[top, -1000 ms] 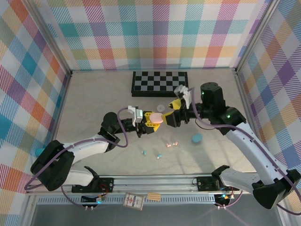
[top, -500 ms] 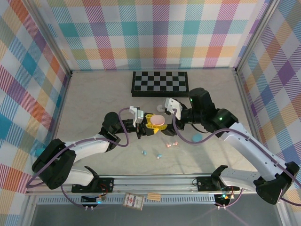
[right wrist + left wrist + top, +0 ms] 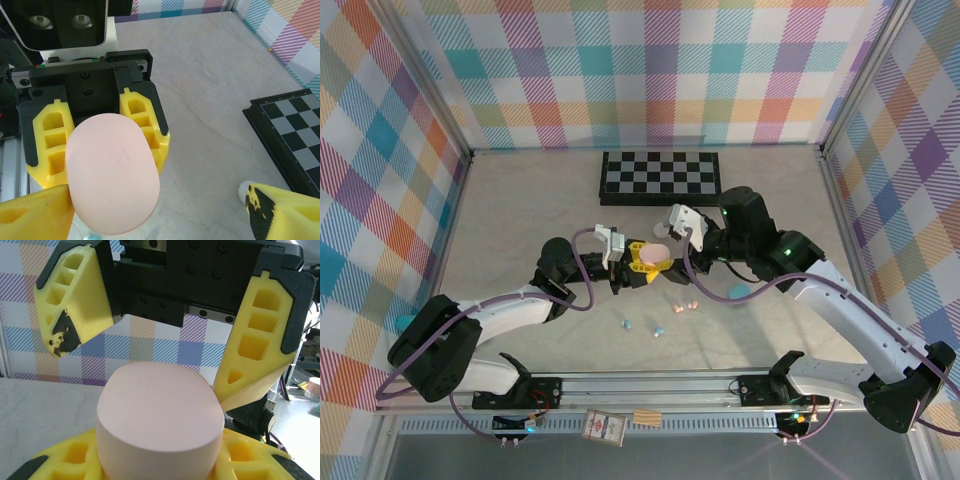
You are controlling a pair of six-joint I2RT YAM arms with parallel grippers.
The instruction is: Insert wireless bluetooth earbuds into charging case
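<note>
**Arm pose.** In the overhead view we find the left arm running from its base at 7 o'clock up toward the middle of the table. Its wrist is turned toward 3 o'clock. The right arm rises from 5 o'clock, bends at a raised elbow, and points its wrist toward 9 o'clock. The two wrists meet nose to nose above the table centre.

**Left gripper**. Its yellow fingers are pinched on the pink charging case, one on each flank. The case is held off the table with its lid closed.

**Right gripper**. Its jaws are spread wide and stand to either side of the same case. In the left wrist view one finger comes very near the case's edge. We cannot tell whether it touches.

**Task items.** The wireless bluetooth earbuds lie loose on the table, near the grippers and apart from the held case. A pink pair sits at about 5 o'clock of the case and a teal pair at about 6 o'clock. A teal case rests at 4 o'clock, partly behind the right arm's cable. A chessboard lies at 12 o'clock.
</note>
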